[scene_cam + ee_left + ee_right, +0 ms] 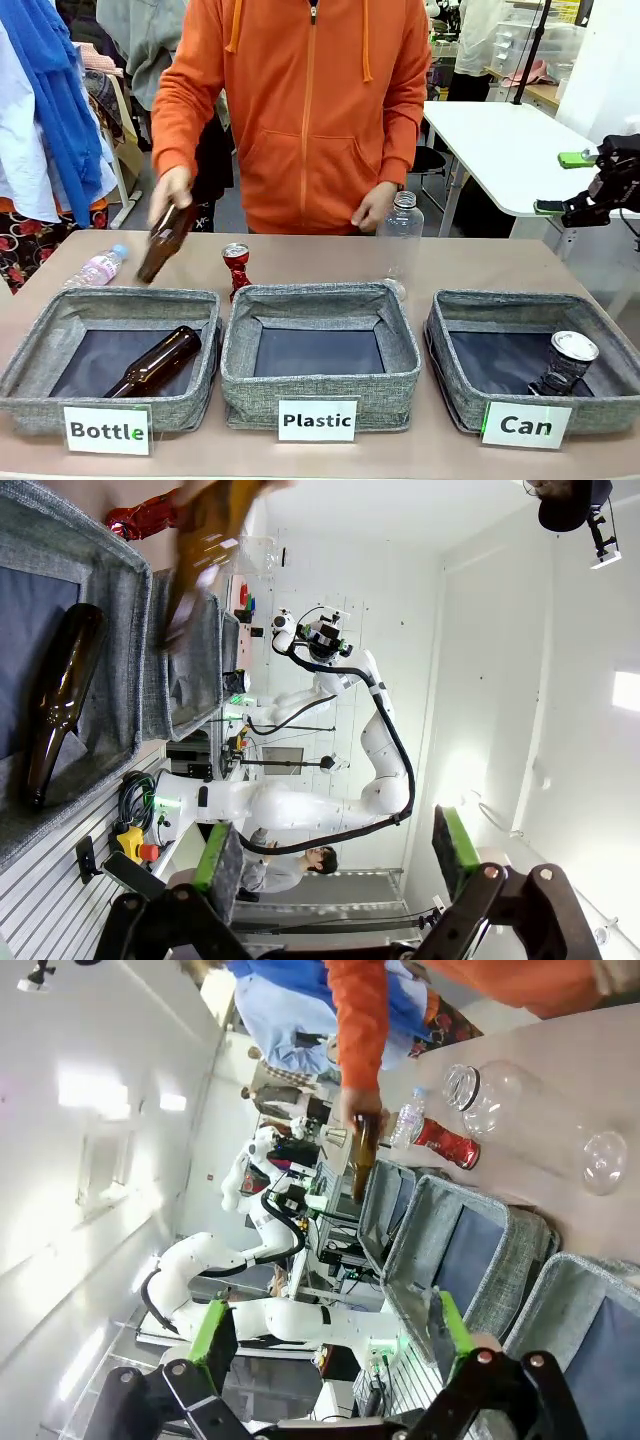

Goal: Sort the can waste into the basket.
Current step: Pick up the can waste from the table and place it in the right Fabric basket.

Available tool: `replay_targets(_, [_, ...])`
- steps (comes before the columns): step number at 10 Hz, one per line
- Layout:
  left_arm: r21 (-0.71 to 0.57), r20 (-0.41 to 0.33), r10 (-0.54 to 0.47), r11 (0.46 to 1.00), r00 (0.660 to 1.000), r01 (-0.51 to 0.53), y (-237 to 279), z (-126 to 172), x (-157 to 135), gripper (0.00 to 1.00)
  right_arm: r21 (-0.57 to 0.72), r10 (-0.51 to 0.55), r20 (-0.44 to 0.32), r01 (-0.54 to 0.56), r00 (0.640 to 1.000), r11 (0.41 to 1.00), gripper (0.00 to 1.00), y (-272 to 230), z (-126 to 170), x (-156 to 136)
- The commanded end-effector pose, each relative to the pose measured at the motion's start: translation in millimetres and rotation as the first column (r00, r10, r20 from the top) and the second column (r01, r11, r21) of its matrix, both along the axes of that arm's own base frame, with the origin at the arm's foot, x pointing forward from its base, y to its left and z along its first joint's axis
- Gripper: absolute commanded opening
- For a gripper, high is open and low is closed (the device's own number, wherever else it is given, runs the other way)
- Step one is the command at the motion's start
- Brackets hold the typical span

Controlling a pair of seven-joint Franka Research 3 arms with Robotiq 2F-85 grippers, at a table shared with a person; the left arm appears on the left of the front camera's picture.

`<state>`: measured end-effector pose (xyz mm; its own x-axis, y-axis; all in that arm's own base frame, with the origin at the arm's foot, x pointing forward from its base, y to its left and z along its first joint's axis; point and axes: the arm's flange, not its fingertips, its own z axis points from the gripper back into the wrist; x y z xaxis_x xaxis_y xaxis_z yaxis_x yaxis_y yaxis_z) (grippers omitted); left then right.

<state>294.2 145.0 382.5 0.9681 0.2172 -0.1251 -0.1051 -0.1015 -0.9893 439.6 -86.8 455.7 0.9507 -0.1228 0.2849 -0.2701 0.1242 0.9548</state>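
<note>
Holding the right hand (562,183) spread and empty at the right edge of the front view, raised well clear of the counter (480,265), beyond the far right corner of the basket (455,330) labelled "Can". Holding the left hand (335,850) spread too, with nothing between its green pads, at the bottom of its own wrist view. Finding the dark can (568,362) already inside the basket, leaning near its right wall at lower right. Finding the crushed red can (236,265) out on the counter at centre-left, standing just behind the gap between the "Bottle" bin (30,400) and the "Plastic" bin (250,385), well apart from the basket.

Risking, most likely, a clash with the person's hand (170,190), busy tilting a brown bottle (165,245) just left of the red can, above the far rim of the "Bottle" bin; reaching in now probably meaning meeting that bottle or the orange sleeve. Risking also a knock to the clear plastic bottle (400,240) standing upright at centre-right, just beside the person's other hand (375,207) and roughly between the right hand and the red can. Expecting poor purchase on the can's dented, shiny sides, probably slipping or twisting between the pads. Needing then a carry across the nearer bins, and so chancing a drop into "Plastic", short of the basket.
</note>
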Motion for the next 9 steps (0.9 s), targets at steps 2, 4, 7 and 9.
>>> replay_targets(2, [-0.014, 0.007, -0.001, 1.000, 1.000, 0.001, 0.6, 3.1, -2.2, 1.00, -0.010, 0.018, 0.022, -0.018, 1.000, 1.000, 1.00, -3.7, 2.4, -2.1])
replay_targets(4, [0.000, 0.000, 0.000, 1.000, 1.000, 0.000, 0.0, 0.0, 0.0, 1.00, -0.010, 0.018, 0.022, -0.018, 1.000, 1.000, 1.00, -3.7, 2.4, -2.1])
replay_targets(7, [0.032, 0.086, 0.184, 0.982, 0.979, -0.187, 66.7, 62.4, -61.9, 1.00, -0.010, 0.018, 0.022, -0.018, 1.000, 1.000, 1.00, -3.7, 2.4, -2.1])
replay_targets(9, [-0.032, 0.148, 0.227, 0.974, 0.963, -0.225, 82.2, 77.3, -108.0, 1.00, -0.010, 0.018, 0.022, -0.018, 1.000, 1.000, 1.00, -3.7, 2.4, -2.1])
